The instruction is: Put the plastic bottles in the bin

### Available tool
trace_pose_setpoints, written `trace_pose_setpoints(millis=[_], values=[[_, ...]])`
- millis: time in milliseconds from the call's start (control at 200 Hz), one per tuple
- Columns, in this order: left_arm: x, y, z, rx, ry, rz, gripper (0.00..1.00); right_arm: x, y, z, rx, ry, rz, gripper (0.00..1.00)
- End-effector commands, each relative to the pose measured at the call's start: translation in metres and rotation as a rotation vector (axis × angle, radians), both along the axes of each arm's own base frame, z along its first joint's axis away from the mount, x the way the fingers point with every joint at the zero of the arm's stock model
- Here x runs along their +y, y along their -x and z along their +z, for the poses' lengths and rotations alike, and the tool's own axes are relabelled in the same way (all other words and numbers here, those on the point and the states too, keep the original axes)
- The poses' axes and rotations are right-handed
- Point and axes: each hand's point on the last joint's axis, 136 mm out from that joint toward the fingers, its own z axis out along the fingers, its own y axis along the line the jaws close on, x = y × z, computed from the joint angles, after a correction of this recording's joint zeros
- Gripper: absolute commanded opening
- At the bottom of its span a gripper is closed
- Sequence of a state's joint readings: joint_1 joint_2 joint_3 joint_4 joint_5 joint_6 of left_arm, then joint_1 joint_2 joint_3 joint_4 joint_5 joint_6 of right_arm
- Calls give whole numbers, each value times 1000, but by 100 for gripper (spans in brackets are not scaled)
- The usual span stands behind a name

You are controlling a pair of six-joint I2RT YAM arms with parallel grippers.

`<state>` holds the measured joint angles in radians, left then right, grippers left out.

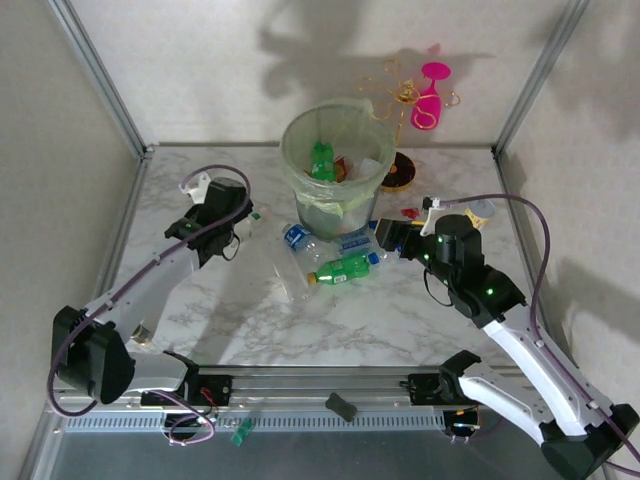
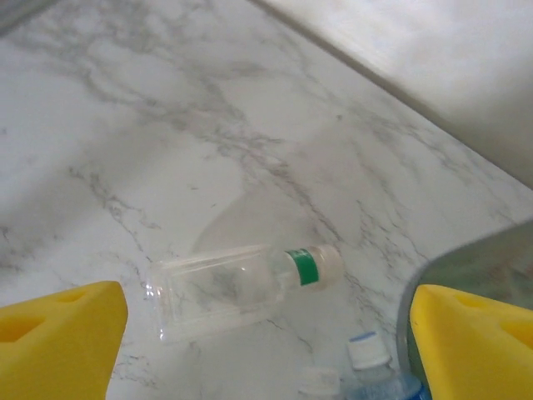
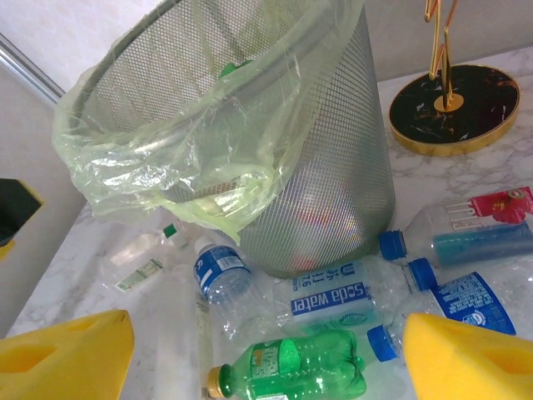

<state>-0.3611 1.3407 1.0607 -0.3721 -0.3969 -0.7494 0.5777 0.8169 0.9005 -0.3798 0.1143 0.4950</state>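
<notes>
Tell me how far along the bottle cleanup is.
Partly done: at least one green bottle sits in the bin. Nothing is in hand; the left gripper is open above a clear bottle, the right gripper open over a yellow-capped bottle on the table. Left: those plus several blue-labelled bottles lying beside the bin.

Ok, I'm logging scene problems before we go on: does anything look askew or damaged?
The green bag liner sags unevenly, bunched down one side of the bin. At the bin's base, the clear soda water bottle lies on its side and looks crumpled.
</notes>
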Motion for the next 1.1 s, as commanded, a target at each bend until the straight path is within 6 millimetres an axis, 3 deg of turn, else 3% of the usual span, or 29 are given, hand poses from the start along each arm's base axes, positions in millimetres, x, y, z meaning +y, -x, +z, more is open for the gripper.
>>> trace_pose_setpoints(millis=[0, 180, 486, 741, 1096], values=[[-7, -9, -16, 35, 237, 45, 89, -4, 4, -3, 4, -24, -12, 84], [-12, -24, -45, 57, 505, 122, 94, -8, 9, -7, 1, -22, -20, 85], [-23, -30, -84, 119, 721, 296, 99, -13, 10, -10, -7, -12, -37, 85], [-28, -20, -104, 161, 733, 347, 99, -13, 8, -15, 0, -3, -42, 85], [-46, -35, -128, 218, 787, 301, 99, -8, 4, -21, 18, 6, -33, 85]])
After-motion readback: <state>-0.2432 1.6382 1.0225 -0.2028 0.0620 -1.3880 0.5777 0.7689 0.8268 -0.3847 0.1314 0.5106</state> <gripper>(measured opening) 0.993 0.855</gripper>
